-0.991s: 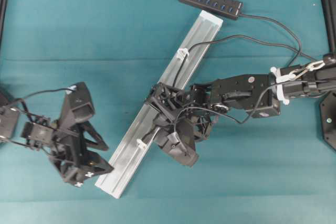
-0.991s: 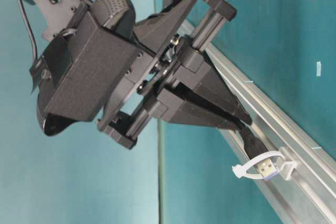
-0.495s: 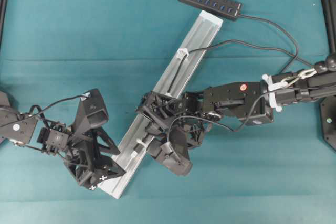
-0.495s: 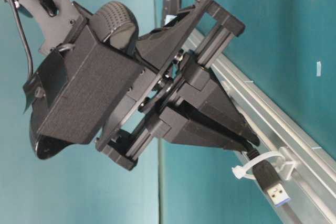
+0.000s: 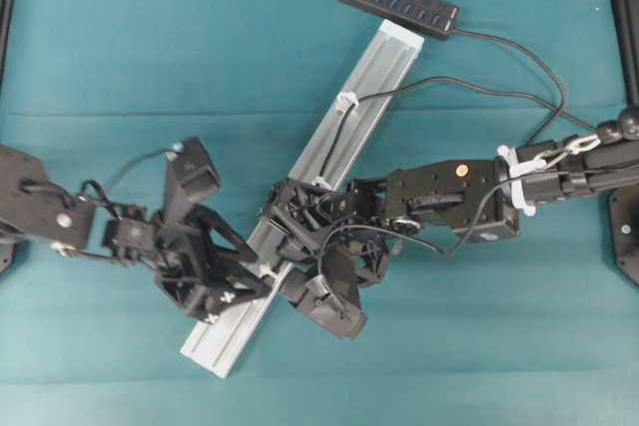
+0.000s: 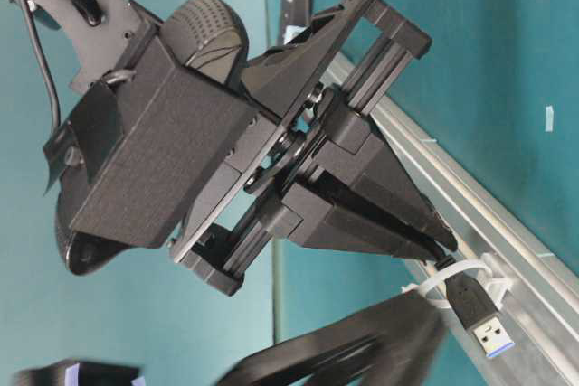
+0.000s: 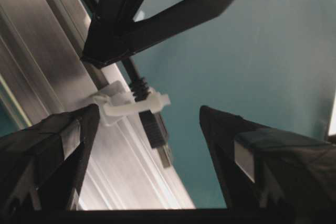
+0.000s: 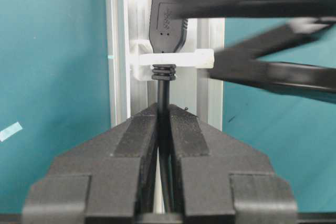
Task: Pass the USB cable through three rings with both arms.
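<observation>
Seen from overhead: silver rail [image 5: 300, 212] lying diagonally on the teal table [image 5: 120, 57], running from 7 o'clock up to 1 o'clock; black hub [image 5: 399, 3] just off its 1 o'clock end; USB cable [image 5: 479, 87] looping from the hub out toward 3 o'clock and back to the rail, entering the upper ring [image 5: 346, 102] and running down the channel toward 7 o'clock. Middle ring peeking out white just above the right gripper. Right gripper [image 8: 164, 129] pinched shut on the cable just behind the plug's strain relief; plug [image 8: 168, 22] already poked through the lowest ring [image 8: 173, 59], body past the white loop, ribbed collar sitting right at it. From table level: plug [image 6: 479, 314] hanging beyond the loop [image 6: 448, 282] toward 5 o'clock, blue tongue showing at its tip. Left gripper [image 7: 149, 124] spread wide, holding nothing; fingers [image 7: 58, 145] flanking the plug [image 7: 155, 129], one over the rail at 9 o'clock, the other at 3 o'clock over bare cloth, neither touching it. From overhead, left gripper [image 5: 235, 281] at 9 o'clock of the right one, white cross marks showing.
</observation>
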